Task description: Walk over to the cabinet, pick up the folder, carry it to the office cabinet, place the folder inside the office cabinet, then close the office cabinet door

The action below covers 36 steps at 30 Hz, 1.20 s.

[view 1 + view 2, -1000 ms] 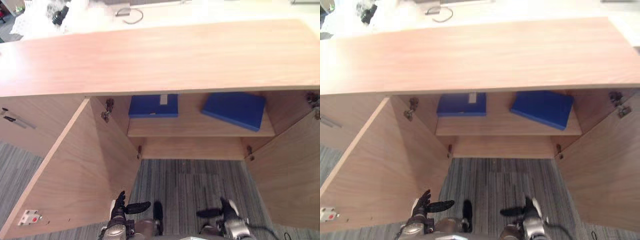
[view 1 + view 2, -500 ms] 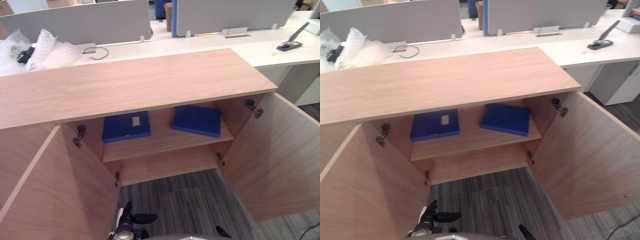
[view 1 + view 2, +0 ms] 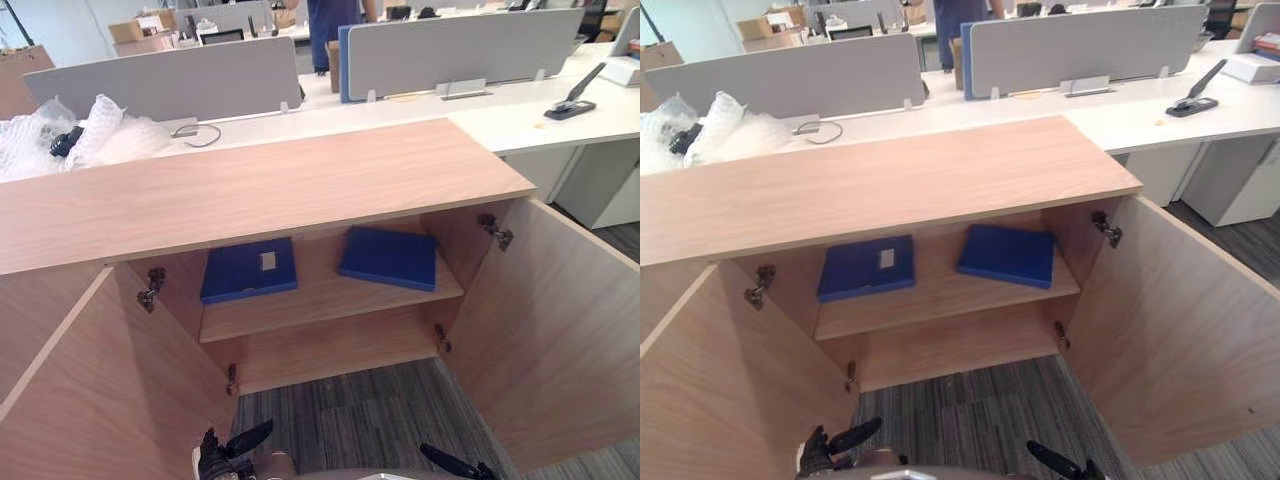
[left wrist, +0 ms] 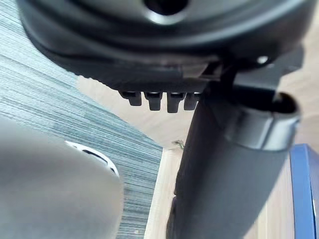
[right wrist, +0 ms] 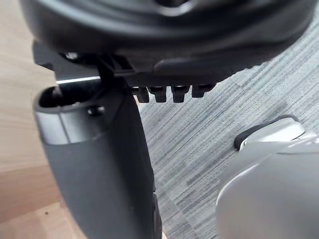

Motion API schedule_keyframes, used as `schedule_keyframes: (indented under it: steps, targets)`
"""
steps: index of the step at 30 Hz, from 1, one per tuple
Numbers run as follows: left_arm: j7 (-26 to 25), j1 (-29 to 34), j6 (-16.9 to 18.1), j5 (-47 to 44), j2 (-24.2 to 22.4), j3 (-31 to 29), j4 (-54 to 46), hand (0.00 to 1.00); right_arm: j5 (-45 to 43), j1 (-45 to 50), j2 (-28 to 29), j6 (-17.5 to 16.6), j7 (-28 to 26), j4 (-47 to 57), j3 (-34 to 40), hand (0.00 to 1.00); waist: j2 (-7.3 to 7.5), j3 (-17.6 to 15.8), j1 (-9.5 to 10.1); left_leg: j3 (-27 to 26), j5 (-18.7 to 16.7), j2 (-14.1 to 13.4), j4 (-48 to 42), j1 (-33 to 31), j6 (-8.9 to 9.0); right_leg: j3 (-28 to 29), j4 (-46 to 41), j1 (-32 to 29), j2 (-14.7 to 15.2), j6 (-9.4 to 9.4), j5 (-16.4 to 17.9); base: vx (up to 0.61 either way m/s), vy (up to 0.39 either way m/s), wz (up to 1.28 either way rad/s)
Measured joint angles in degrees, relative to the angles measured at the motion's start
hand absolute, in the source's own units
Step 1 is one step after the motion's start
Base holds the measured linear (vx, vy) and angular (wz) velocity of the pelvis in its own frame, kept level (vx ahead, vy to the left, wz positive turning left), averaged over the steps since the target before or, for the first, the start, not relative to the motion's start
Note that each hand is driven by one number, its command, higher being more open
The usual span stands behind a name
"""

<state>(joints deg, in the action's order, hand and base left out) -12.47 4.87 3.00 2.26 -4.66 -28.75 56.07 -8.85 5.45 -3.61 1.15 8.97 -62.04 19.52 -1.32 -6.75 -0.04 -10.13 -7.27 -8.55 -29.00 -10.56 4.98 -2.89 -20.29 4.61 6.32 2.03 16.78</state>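
Office cabinet (image 3: 260, 185) at 12 o'clock, both doors swung out toward the viewer: left door (image 3: 100, 390) at 8 o'clock, right door (image 3: 560, 330) at 4 o'clock. On the shelf (image 3: 320, 298) inside, two folders lie flat and apart: left folder (image 3: 245, 272) at 11 o'clock, right folder (image 3: 388, 258) at 1 o'clock, set askew. Carpet floor (image 3: 370, 420) lies before the cabinet, between the doors. Behind it stands a desk (image 3: 500, 115) bearing bubble wrap (image 3: 90, 135) at 10 o'clock, a cable (image 3: 195, 130) just beside that, and partition screens (image 3: 460, 45) along its far side.
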Motion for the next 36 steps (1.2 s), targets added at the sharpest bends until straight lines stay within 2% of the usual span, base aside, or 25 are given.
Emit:
schedule_keyframes:
  steps: [1,2,3,6,8,14,15,17,18,19,20,21,22,24,25,26,27,28,30,32,36]
  targets:
    - [-0.1,0.0,0.1,0.0,-0.2,-0.5,0.4,1.0,0.0,0.1,-0.3,0.0,-0.2,-0.2,-0.5,1.0,-0.2,0.1,0.0,0.0,1.2,0.8,4.1,1.3,-0.86,0.0,0.3,0.1,-0.1,0.51,0.1,0.14,0.166,-0.08]
    - [0.3,-0.4,-0.1,-0.2,0.2,-2.4,1.5,1.0,0.0,-0.1,-0.3,-0.1,-0.2,-1.2,-1.8,1.0,0.57,0.4,-0.01,-0.5,0.7,1.7,7.7,3.1,-2.16,0.3,0.9,0.7,0.2,1.3,0.4,0.15,0.162,-0.08]
    - [0.4,-0.5,-0.3,-0.4,1.2,-3.2,2.4,1.0,0.0,0.2,0.0,0.1,-0.3,-2.0,-4.0,1.0,1.98,1.6,0.06,-1.3,1.1,3.0,10.1,4.1,-2.73,0.6,2.6,1.3,1.1,2.09,-0.2,0.12,0.129,-0.08]
    - [0.4,-0.6,-0.6,-0.5,3.1,-3.8,4.5,1.0,0.0,1.1,1.1,0.0,-0.3,-3.1,-5.4,1.0,4.39,4.1,0.2,-3.0,1.9,5.3,14.8,6.7,-3.44,1.3,6.0,2.6,3.1,2.35,-1.6,0.16,0.138,-0.15]
    - [0.3,-0.6,-0.7,-0.4,3.5,-3.7,5.6,1.0,-0.1,1.8,1.4,-0.1,-0.3,-3.3,-5.4,1.0,4.66,5.3,0.41,-3.7,3.1,6.4,18.4,8.4,-3.63,1.5,7.3,2.8,3.7,2.28,-2.6,0.1,0.083,-0.17]
    - [-0.7,-1.1,-1.1,-0.6,3.0,-3.6,6.7,1.0,0.1,2.7,1.1,0.1,-0.3,-2.8,-2.5,1.0,3.78,5.8,0.91,-4.9,5.2,7.7,24.9,11.8,-3.85,1.9,6.2,2.0,4.2,2.21,-3.9,0.06,0.034,-0.07]
    - [-0.9,-1.1,-1.1,-0.6,2.7,-3.6,6.7,1.0,0.4,2.9,0.9,0.1,-0.3,-2.5,-2.4,1.0,3.49,5.7,1.28,-5.4,5.2,7.6,25.3,12.3,-3.85,2.3,4.5,1.1,4.1,2.21,-3.9,0.04,0.031,-0.46]
    - [-1.3,-1.2,-1.1,-0.6,2.0,-3.6,6.6,1.0,2.2,2.9,0.6,0.0,-0.1,-0.6,-1.6,1.0,2.21,5.6,1.79,-7.3,5.2,6.8,26.4,13.7,-3.81,4.1,-8.3,-5.8,3.9,2.16,-3.8,0.03,0.045,-0.5]
    - [-1.3,-1.2,-1.1,-0.6,2.2,-3.7,6.6,1.0,2.2,3.1,0.9,0.0,0.0,0.7,-1.6,1.0,2.58,5.0,1.64,-8.1,4.8,7.2,26.7,14.9,-3.94,4.3,-19.2,-11.1,5.0,1.3,-4.5,0.03,0.025,-0.29]
    - [-1.4,-1.3,-1.0,-0.6,2.3,-3.7,6.5,1.0,2.2,3.2,1.0,0.1,0.1,0.8,-1.6,1.0,2.53,4.7,1.57,-8.1,4.5,7.2,26.7,15.4,-3.98,4.1,-22.6,-12.6,5.4,0.76,-5.0,0.04,-0.014,-0.17]
    - [-1.6,-1.4,-1.0,-0.6,2.4,-3.7,6.2,1.0,2.2,3.3,1.0,0.2,0.2,1.1,-1.6,1.0,2.73,4.7,1.5,-8.2,4.0,7.1,26.6,16.0,-4.11,3.3,-26.6,-14.4,6.2,-0.64,-4.7,0.07,-0.099,-0.04]
    - [-1.8,-1.2,-1.0,-0.6,2.3,-3.6,6.1,1.0,2.1,3.3,1.0,0.1,0.4,1.5,-1.6,1.0,2.74,4.6,1.25,-8.2,3.6,6.7,26.5,16.9,-3.81,1.8,-28.6,-16.1,7.9,-1.09,-2.7,0.06,-0.086,-0.01]
    - [-1.9,-1.2,-1.0,-0.5,2.3,-3.6,6.1,1.0,2.1,3.3,1.1,0.0,0.4,1.6,-1.6,1.0,2.72,4.5,1.09,-8.1,3.4,6.5,26.6,17.2,-3.61,0.9,-28.1,-16.5,8.7,-0.77,-2.1,0.05,-0.127,0.06]
    - [-2.1,-1.1,-1.0,-0.5,2.2,-3.6,6.1,1.0,2.2,3.2,1.1,-0.1,0.4,1.6,-1.6,1.0,2.72,4.3,0.94,-7.6,2.7,4.8,26.6,18.6,-2.5,-1.9,-19.3,-16.0,9.5,0.34,-2.3,0.05,-0.223,0.05]
    - [-2.1,-1.0,-1.0,-0.5,2.5,-3.7,5.9,1.0,2.6,3.1,1.4,0.1,0.4,1.5,-1.6,1.0,3.64,4.1,1.05,-7.4,2.3,4.6,26.8,19.3,-1.21,-2.4,-8.9,-14.8,8.9,1.78,-4.1,0.08,-0.283,0.01]
    - [-1.9,-1.2,-0.9,-0.4,2.8,-3.7,5.9,1.0,2.6,3.1,1.7,0.2,0.4,1.3,-1.4,1.0,4.28,3.6,0.96,-7.0,2.4,4.6,26.8,19.8,-0.26,-2.0,-6.7,-13.9,8.5,4.73,-5.8,0.14,-0.298,0.08]
    - [-1.8,-1.2,-1.2,-0.5,1.6,-4.1,6.2,1.0,2.6,3.2,1.0,0.5,0.3,0.9,-0.3,1.0,2.64,3.7,0.54,-5.5,2.5,3.4,27.5,20.8,0.4,-3.8,-5.3,-12.2,6.8,3.77,-5.5,0.17,-0.26,0.04]
    - [-1.7,-0.7,-1.0,-0.5,0.5,-4.4,5.8,1.0,2.7,3.2,0.2,0.6,0.3,0.6,-0.4,1.0,1.55,3.8,0.59,-3.8,2.7,2.7,27.8,20.7,0.23,-4.1,-5.5,-12.2,5.1,3.07,-4.9,0.19,-0.23,0.0]
    - [-0.7,-1.0,-1.1,-0.4,0.4,-6.3,6.0,1.0,2.6,2.9,0.1,0.9,0.2,-0.3,-0.6,1.0,1.55,3.8,0.57,-3.0,2.9,0.7,28.1,20.8,0.41,-5.3,-6.2,-12.0,3.3,1.61,-3.7,0.19,-0.241,0.01]
    - [-0.6,-1.1,-1.1,-0.3,0.4,-7.2,6.0,1.0,2.5,2.8,0.1,1.0,0.2,-1.0,-0.9,1.0,1.79,3.7,0.58,-3.0,3.1,-0.3,28.4,21.6,0.2,-6.6,-6.3,-10.6,2.3,0.91,-3.1,0.15,-0.199,0.23]
    - [-0.7,-1.3,-1.0,-1.0,0.4,-11.0,5.6,1.0,2.1,2.9,0.5,1.1,-0.1,-1.8,-1.7,1.0,2.91,3.9,0.52,-1.5,3.0,-0.6,25.7,21.2,0.33,-8.6,-6.1,-8.0,2.7,0.84,-1.1,0.06,-0.076,0.32]
